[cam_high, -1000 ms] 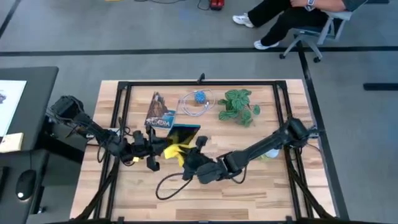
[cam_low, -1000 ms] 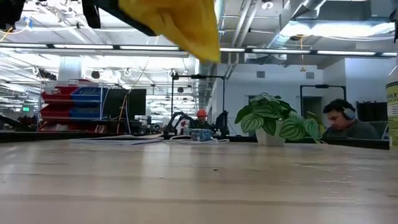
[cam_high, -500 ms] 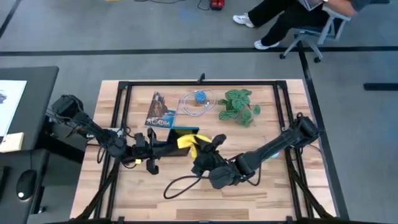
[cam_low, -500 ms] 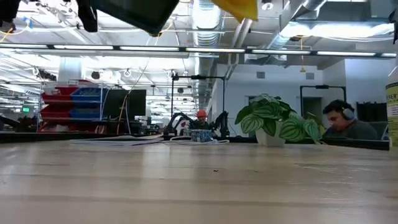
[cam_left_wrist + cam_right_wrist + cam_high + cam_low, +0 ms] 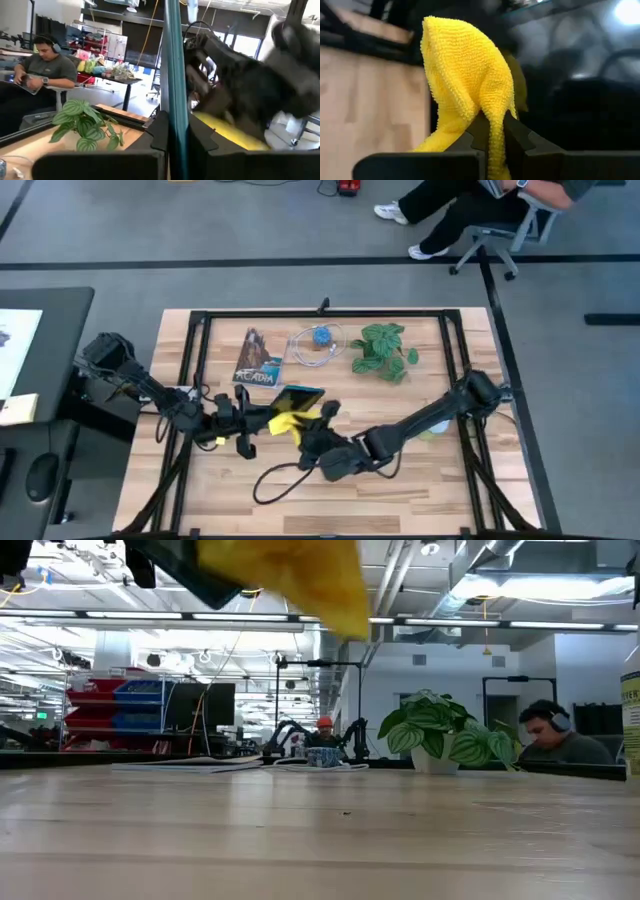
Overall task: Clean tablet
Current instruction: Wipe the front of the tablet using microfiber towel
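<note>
Tablet (image 5: 297, 395) held above mid-table, edge-on in left wrist view, clamped between left gripper (image 5: 172, 131) fingers. Yellow cloth (image 5: 470, 90) pinched in right gripper (image 5: 492, 131), pressed against the tablet face; contact area blurred in left wrist view. High view: cloth covers part of the tablet. Low view shows only cloth underside and a dark corner, cropped at frame top. ACADIA booklet (image 5: 255, 362) lies just beyond.

"ACADIA" on the booklet (image 5: 257, 360)

high: overhead | low: tabletop-level | shared: plant (image 5: 383, 348) (wrists close-up)
</note>
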Tool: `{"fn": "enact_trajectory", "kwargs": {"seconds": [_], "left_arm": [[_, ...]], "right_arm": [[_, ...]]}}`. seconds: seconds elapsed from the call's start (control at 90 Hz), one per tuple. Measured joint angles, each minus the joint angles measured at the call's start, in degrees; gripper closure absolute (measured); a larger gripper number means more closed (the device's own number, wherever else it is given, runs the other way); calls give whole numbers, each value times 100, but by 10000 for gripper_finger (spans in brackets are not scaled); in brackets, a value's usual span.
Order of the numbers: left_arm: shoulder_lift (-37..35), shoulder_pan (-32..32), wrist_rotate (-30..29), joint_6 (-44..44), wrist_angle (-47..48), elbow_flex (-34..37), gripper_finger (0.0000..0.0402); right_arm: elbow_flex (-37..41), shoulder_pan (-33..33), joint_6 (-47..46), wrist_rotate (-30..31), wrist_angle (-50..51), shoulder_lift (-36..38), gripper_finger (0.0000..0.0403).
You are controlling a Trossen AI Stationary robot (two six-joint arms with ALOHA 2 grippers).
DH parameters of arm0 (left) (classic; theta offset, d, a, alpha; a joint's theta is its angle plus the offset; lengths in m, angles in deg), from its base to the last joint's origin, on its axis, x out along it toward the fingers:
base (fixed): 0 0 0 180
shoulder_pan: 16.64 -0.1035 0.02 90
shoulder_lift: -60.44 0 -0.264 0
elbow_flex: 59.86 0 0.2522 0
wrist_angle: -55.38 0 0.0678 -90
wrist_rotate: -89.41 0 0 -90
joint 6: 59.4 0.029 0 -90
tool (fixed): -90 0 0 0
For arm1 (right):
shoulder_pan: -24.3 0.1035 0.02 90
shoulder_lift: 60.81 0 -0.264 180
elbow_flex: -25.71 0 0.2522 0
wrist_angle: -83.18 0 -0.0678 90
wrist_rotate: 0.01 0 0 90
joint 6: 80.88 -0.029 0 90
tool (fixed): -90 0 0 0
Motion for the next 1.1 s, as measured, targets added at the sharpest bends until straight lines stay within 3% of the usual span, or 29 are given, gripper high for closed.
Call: {"fn": "enact_trajectory", "kwargs": {"seconds": [0.167,0.411,0.556,0.678,0.856,1.1], "left_arm": [[-4,-8,-25,-21,-49,-9,391],[-17,78,-32,-204,158,-20,391],[-13,106,-27,-585,654,-18,391],[-11,106,-34,-601,613,-15,391],[-2,64,-26,-229,233,-14,391],[-4,56,-89,-251,277,-7,391]], "right_arm": [[9,20,467,128,-460,-89,393],[11,221,1389,1305,-916,418,393],[9,281,1578,1586,-1021,658,393],[9,279,1582,1415,-1027,678,393],[-3,105,1091,14,-937,577,393],[-2,-5,992,-113,-881,548,393]]}}
